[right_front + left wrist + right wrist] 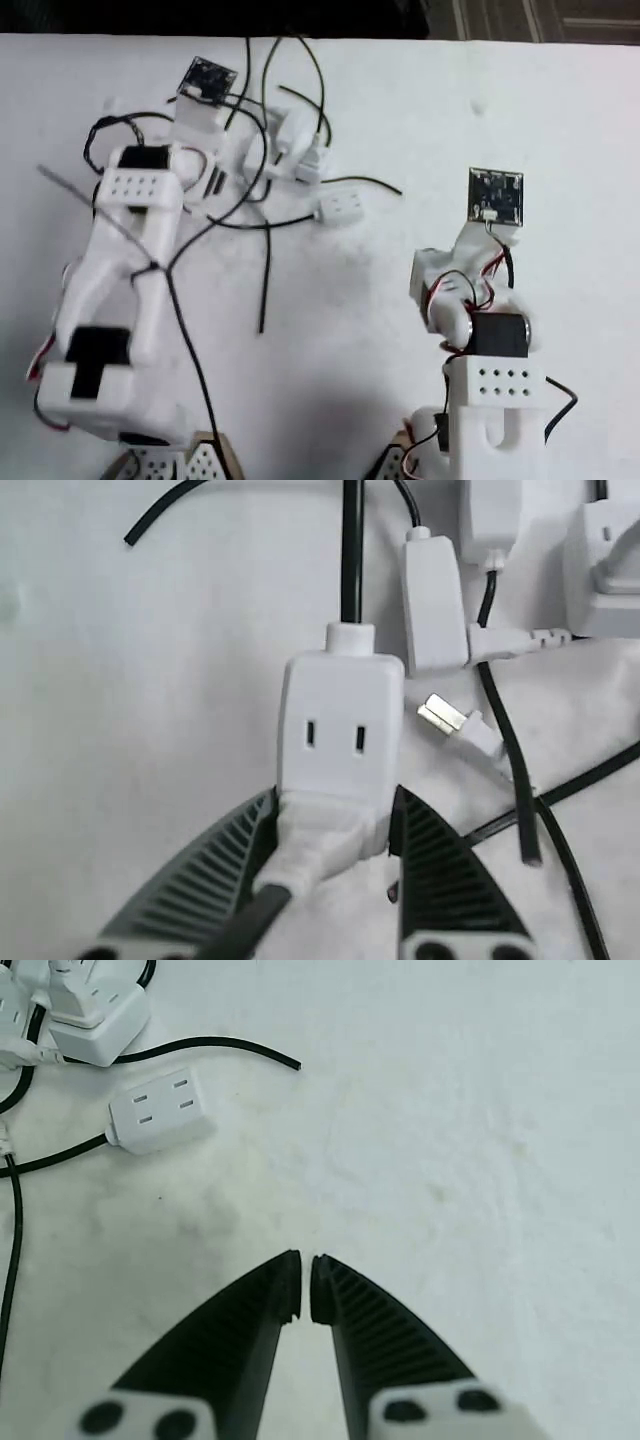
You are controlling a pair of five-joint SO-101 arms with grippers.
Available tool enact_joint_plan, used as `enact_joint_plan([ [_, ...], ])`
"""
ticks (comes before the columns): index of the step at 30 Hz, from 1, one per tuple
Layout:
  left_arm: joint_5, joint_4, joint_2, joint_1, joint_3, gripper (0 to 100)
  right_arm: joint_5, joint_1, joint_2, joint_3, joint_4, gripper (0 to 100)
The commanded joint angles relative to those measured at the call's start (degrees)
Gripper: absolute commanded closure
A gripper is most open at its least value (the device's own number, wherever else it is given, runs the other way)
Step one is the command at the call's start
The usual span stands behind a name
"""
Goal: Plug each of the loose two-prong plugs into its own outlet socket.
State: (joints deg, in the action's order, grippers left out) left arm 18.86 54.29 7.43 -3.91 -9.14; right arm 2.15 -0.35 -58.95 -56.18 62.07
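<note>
My left gripper is shut on a white plug that sits in the end of a white outlet socket; that socket's two face slots are bare. Beside it a loose two-prong plug lies on the table with its metal prongs showing. Another white socket block lies a little farther off. In the high view this cluster sits at the back left, by the left arm. My right gripper is shut on nothing, low over bare table. A white outlet socket lies ahead of it.
Black cables loop and cross around the sockets at the back left. More white blocks with cords lie beyond the single socket. The white table has open room at the back right and in front of the right arm.
</note>
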Motion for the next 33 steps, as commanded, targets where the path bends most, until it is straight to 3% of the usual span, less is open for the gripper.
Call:
enact_joint_plan([
  [1,0.2,-0.6,4.9,-1.4,6.3,83,-0.8,-0.7,-0.6,0.4,-1.1,97.2],
  [5,-1.8,4.8,6.8,-1.4,8.8,71,-0.8,-0.7,-0.6,0.3,-1.1,97.2],
  [22,-2.0,33.4,6.7,1.5,32.1,71,-0.8,-0.7,-0.6,0.3,-1.1,97.2],
  [28,-2.3,46.4,6.7,5.2,46.5,71,-0.8,-0.7,-0.6,0.3,-1.1,97.2],
  [33,-2.5,47.9,6.7,6.4,54.2,71,-0.8,-0.7,-0.6,0.2,-1.0,97.2],
])
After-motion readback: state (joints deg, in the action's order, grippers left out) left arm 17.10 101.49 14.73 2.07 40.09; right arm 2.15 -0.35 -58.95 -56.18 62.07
